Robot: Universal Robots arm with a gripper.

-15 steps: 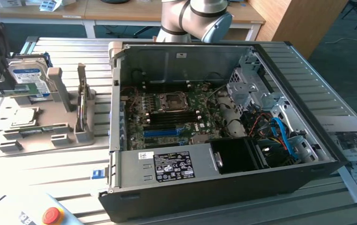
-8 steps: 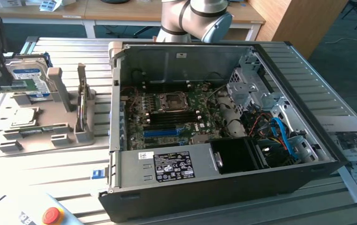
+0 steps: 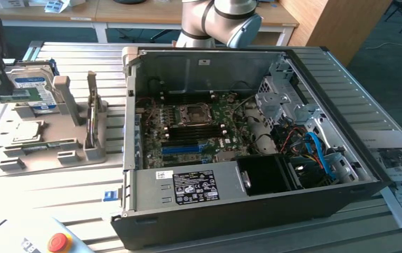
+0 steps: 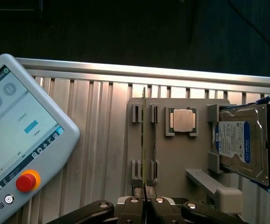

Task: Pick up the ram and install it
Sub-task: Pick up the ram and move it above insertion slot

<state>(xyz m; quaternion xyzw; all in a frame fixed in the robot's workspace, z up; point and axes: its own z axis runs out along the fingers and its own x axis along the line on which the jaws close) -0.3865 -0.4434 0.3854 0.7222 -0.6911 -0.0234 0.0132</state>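
You see the black gripper (image 4: pixel 146 198) clamping the thin green circuit-board ram stick (image 4: pixel 144 140) (edge-on) over the grey plastic holder tray (image 4: pixel 181 158).

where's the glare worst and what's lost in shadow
Exterior view: bright light washes out the grey tray and table at its left, while the computer case interior is dim. Wrist view: the pendant screen glares pale; the background beyond the table is near black.

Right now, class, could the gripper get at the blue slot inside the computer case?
Probably yes: the case lies open, nothing covers the blue slot, and the gripper, shut on the ram, hangs over the grey tray beside it.
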